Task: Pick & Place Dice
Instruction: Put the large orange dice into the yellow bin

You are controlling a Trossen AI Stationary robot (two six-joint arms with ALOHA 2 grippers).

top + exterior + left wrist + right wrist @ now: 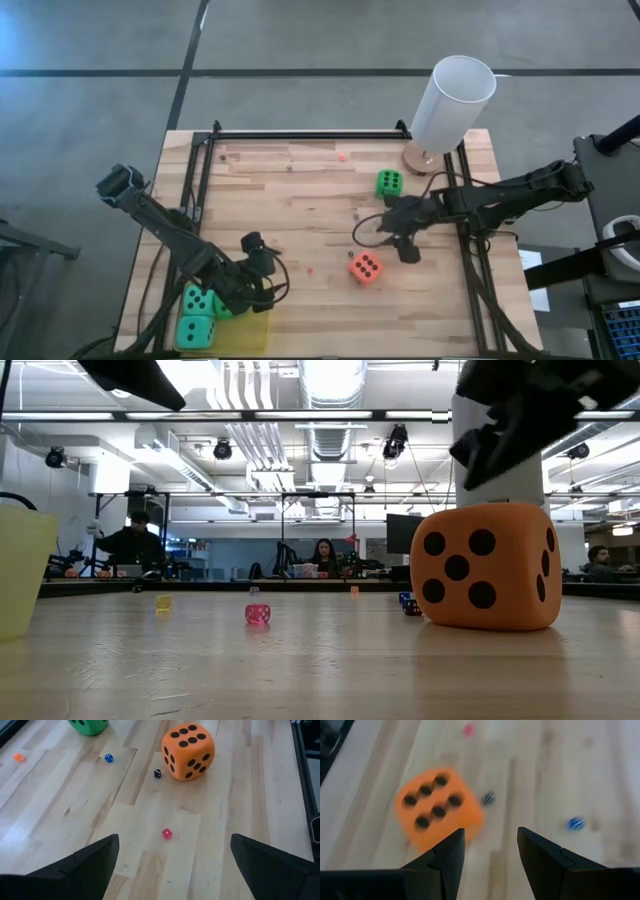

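High view: at the table's (300,190) near left corner, two teal dice (196,300) sit stacked one behind the other in a yellow bin (252,330). A green die (224,306) shows partly under the left gripper (262,268), just right of the teal pair. The left gripper hovers over that corner with its fingers (85,867) spread wide and holding nothing; from its wrist view the orange die (187,751) lies well beyond the fingertips, roughly in line with the gap between them, with a tiny pink die (167,834) nearer and a tiny black one (157,773) and a tiny blue one (108,758) farther out.

Right of centre, the orange die (365,267) rests on the wood, six pips up. The right gripper (405,250) hangs just beyond and to the right of it, apart from it. In the right wrist view the fingers (447,857) stand parted and empty, and the orange die (437,807) lies ahead of one fingertip, off to the side of the gap rather than between the tips. In the low view the orange die (485,565) sits flat on the table with the right gripper (520,420) above it.

Farther back, a second green die (389,183) lies alone, and a white cylinder (452,103) stands at the far right corner.
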